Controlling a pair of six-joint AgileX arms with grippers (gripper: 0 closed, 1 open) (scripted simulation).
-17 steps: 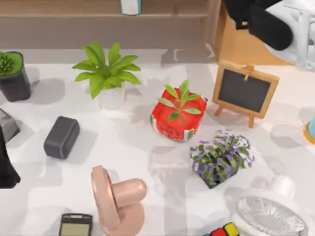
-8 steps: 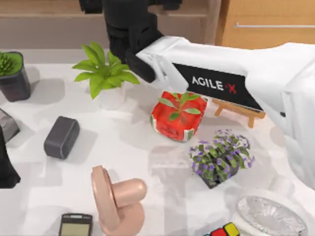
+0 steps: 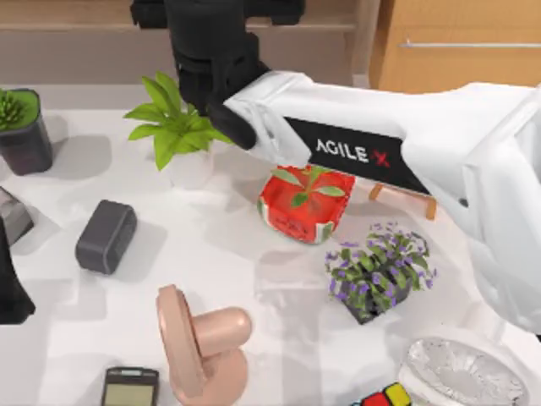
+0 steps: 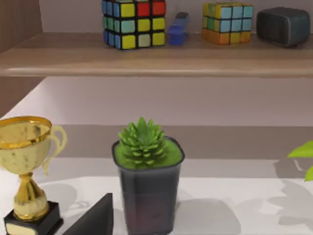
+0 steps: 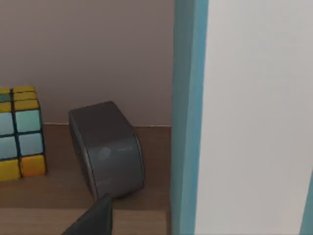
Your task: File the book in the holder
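The book (image 5: 190, 117) stands upright on the wooden shelf (image 5: 49, 191), very close in the right wrist view, showing a teal-blue cover edge and a broad white page block. My right arm (image 3: 355, 152) reaches from the right across the table to the back shelf. Its black gripper (image 3: 215, 17) sits over the spot where the book stands and hides it from above. One dark fingertip (image 5: 95, 218) shows beside the book, apart from its cover; the gripper is open. My left gripper (image 3: 10, 288) is parked at the table's left edge, open. The holder is out of view.
On the table stand a leafy plant (image 3: 182, 127), a red potted plant (image 3: 306, 199), a purple-flowered pot (image 3: 379, 271), a grey speaker (image 3: 106, 235), a pink fan (image 3: 199, 342), a succulent pot (image 3: 24, 127) and a phone (image 3: 128, 387). Beside the book on the shelf are a grey speaker (image 5: 107, 147) and a cube (image 5: 22, 132).
The right arm swung in from the top right corner to the back shelf, covering the book and most of the chalkboard easel, then edged slightly left. The left arm stayed put.
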